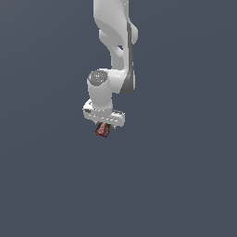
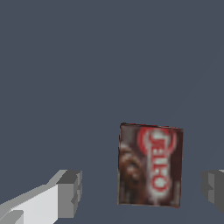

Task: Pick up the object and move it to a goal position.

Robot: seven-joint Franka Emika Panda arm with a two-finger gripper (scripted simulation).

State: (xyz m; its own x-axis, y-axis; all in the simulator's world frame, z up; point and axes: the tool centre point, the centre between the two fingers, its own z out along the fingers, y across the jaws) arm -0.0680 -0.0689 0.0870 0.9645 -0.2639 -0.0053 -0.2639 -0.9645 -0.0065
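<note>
Arm: white Panda arm (image 1: 113,41), reaching down from the top of the exterior view; wrist bent over, white hand body set crosswise at the lower end.

End effector (image 1: 103,127): pointed downward; in the wrist view (image 2: 142,192), fingers spread wide; one grey finger pad (image 2: 70,194) on one side of the picture, the other pad showing only at the opposite edge; nothing pinched, open gap on both sides of the box.

Object: small flat box (image 2: 150,164), dark red; white lettering inside a red oval on one half, brownish round mark on the other half; lying flat with its printed face up toward the wrist camera; edges slightly skewed against the line between the pads.

Object position: in the wrist view, between the two finger pads, closer to the pad at the picture edge than to the fully visible one; touching neither; in the exterior view, box (image 1: 102,131) seen as a small red patch just beneath the white hand, partly hidden by it.

Table: plain slate-blue table (image 1: 185,185) filling both views; box apparently resting on it, though height of the fingers above it impossible to tell.

Width: box clearly narrower than the spread of the fingers.
</note>
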